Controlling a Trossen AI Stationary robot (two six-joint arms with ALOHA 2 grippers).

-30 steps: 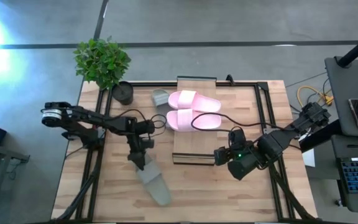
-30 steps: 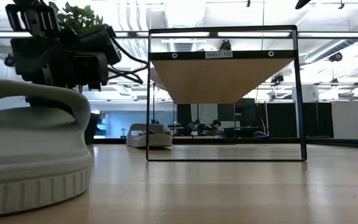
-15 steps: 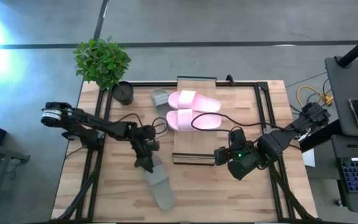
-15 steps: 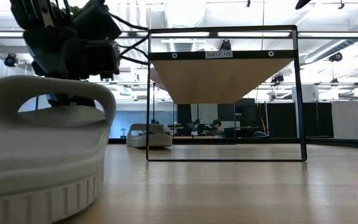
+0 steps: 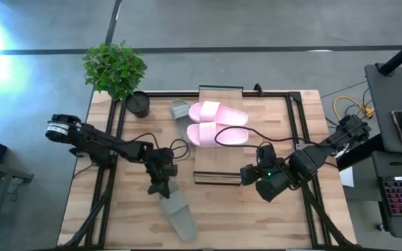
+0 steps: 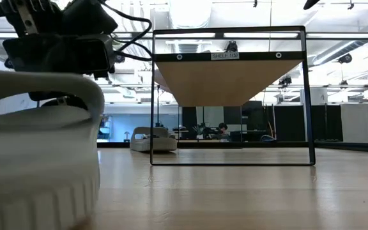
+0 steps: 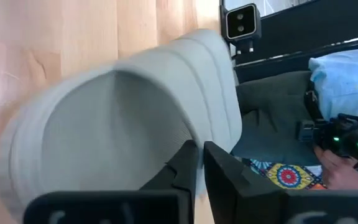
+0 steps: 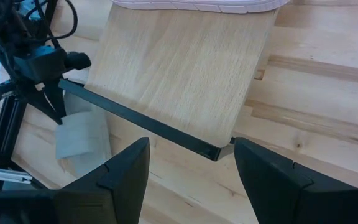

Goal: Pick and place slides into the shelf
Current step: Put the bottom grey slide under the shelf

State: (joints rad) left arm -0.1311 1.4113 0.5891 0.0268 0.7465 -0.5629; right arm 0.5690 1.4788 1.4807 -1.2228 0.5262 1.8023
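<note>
Left gripper (image 5: 162, 187) down over the toe end of a grey-green slide (image 5: 177, 213) lying on the tabletop (image 5: 243, 216), near the front edge, left of the shelf (image 5: 218, 162). In the left wrist view the fingers (image 7: 222, 180) are pressed close, thin gap only, pinching the slide's (image 7: 129, 124) rim beside the broad strap. Low view: same slide (image 6: 37, 153) looms at the near left, strap up, gripper (image 6: 56, 51) sitting right above it.

Shelf stands mid-table, long axis front to back, light plank top w/ dark edge. Two pale pink slides (image 5: 217, 123) lie side by side on the far half of the top, toes toward the left. Near half of the plank bare. 2nd grey-green slide (image 5: 181, 110) partly hidden at the shelf's far left side; can't tell if it sits under the top or just beside it. Low view shows the shelf frame (image 6: 232, 96) open underneath; small shape far back on the table.

Right gripper (image 5: 248, 175) waits just off the shelf's near right corner, above the table. Right wrist view: fingers (image 8: 123, 174) spread wide, nothing between them, shelf corner (image 8: 219, 151) framed in the gap.

Potted plant (image 5: 117, 73) at far left corner of the table.
</note>
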